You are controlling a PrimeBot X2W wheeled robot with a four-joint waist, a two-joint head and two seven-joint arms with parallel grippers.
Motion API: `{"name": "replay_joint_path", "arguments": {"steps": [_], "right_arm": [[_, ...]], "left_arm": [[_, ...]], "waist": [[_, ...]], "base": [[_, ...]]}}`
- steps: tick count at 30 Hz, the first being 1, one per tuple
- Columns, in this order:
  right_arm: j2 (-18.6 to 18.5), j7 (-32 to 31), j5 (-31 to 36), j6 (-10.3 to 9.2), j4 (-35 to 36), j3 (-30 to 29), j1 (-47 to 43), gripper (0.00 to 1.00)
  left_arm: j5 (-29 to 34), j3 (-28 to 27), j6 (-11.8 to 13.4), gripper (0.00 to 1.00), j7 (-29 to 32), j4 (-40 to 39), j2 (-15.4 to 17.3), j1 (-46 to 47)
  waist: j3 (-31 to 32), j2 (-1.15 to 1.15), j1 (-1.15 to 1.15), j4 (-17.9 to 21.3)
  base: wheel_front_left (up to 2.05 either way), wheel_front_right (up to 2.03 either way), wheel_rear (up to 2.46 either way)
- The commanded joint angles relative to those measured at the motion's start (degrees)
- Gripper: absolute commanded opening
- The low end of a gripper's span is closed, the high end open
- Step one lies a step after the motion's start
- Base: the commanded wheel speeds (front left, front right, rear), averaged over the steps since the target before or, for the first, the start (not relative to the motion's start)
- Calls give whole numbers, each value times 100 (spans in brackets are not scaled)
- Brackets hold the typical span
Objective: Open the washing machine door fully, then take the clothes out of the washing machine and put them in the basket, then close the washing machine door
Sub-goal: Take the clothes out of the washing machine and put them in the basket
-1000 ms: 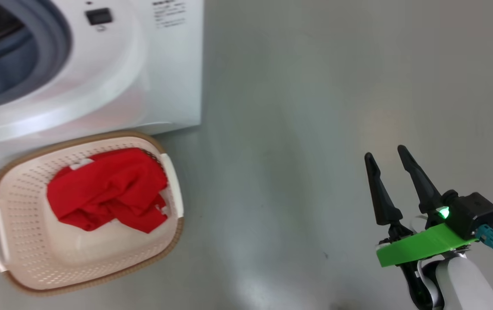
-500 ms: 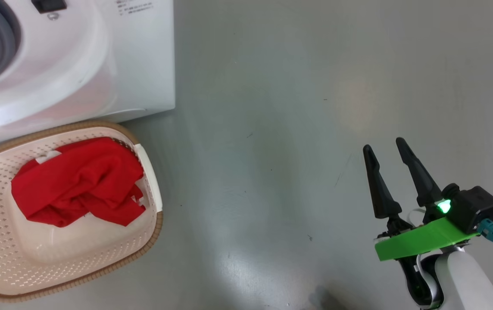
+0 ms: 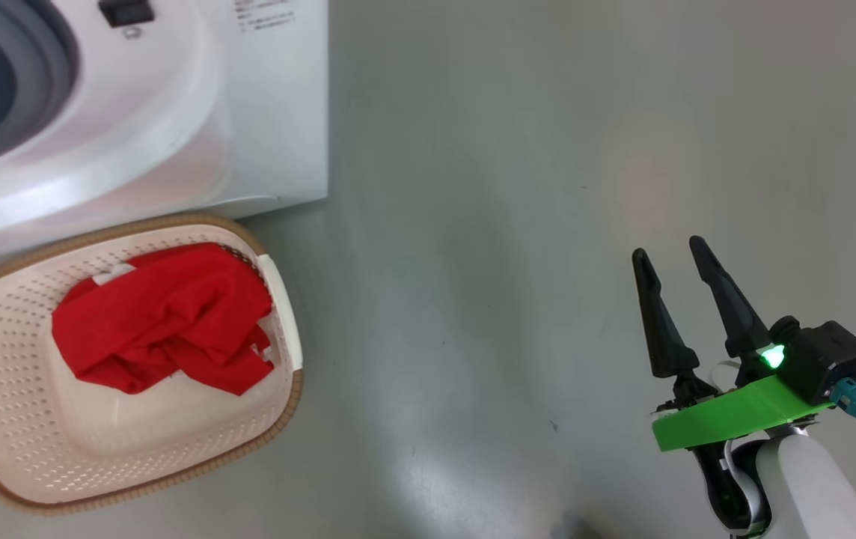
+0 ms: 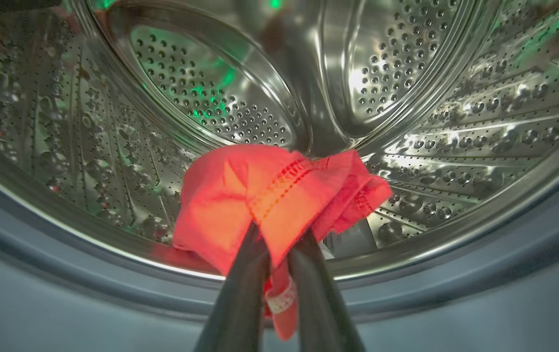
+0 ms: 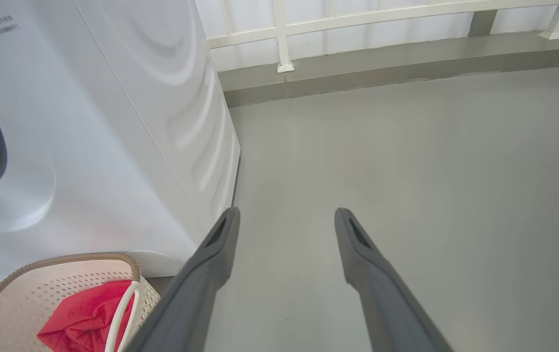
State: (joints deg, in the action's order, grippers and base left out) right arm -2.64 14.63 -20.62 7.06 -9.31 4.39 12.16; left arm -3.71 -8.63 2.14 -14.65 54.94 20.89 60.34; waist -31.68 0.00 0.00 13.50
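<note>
Inside the steel drum (image 4: 431, 73) of the washing machine (image 3: 173, 112), my left gripper (image 4: 279, 234) is shut on a bunched piece of the red clothes (image 4: 240, 190) at the drum's front lip. More red clothes (image 3: 166, 322) lie in the cream basket (image 3: 278, 419) on the floor in front of the machine. My right gripper (image 3: 667, 251) hangs open over bare floor far to the right, holding nothing. The right wrist view shows the right gripper (image 5: 284, 212) beside the machine's side panel (image 5: 162, 122), with the basket (image 5: 40, 293) at lower left. The washing machine door is out of view.
A grey rubber ring (image 4: 64, 303) frames the drum opening below the held cloth. Grey floor (image 3: 510, 224) stretches to the right of the machine. A white railing on a low kerb (image 5: 357, 19) runs along the far edge.
The head camera has swung right and then partly back, shifting the whole picture. The basket, the clothes in it and my right gripper stand as before.
</note>
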Motion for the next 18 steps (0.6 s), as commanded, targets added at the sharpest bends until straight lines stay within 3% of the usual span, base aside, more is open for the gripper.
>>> {"name": "replay_joint_path", "arguments": {"steps": [1,8,18], "right_arm": [[-24,37,-19,43,103,93,-28,100],[-24,37,47,43,84,13,-100,100],[-24,37,171,43,101,-136,-233,100]], "left_arm": [[-69,-162,17,0,-34,-364,219,-298],[-247,-507,-120,0,-34,-1851,-230,-1149],[-126,-784,-600,0,-34,-3891,-1269,-2319]], "waist": [[115,0,0,-96],[317,0,0,-347],[459,0,0,-795]], "base": [[0,0,0],[0,0,0],[0,0,0]]}}
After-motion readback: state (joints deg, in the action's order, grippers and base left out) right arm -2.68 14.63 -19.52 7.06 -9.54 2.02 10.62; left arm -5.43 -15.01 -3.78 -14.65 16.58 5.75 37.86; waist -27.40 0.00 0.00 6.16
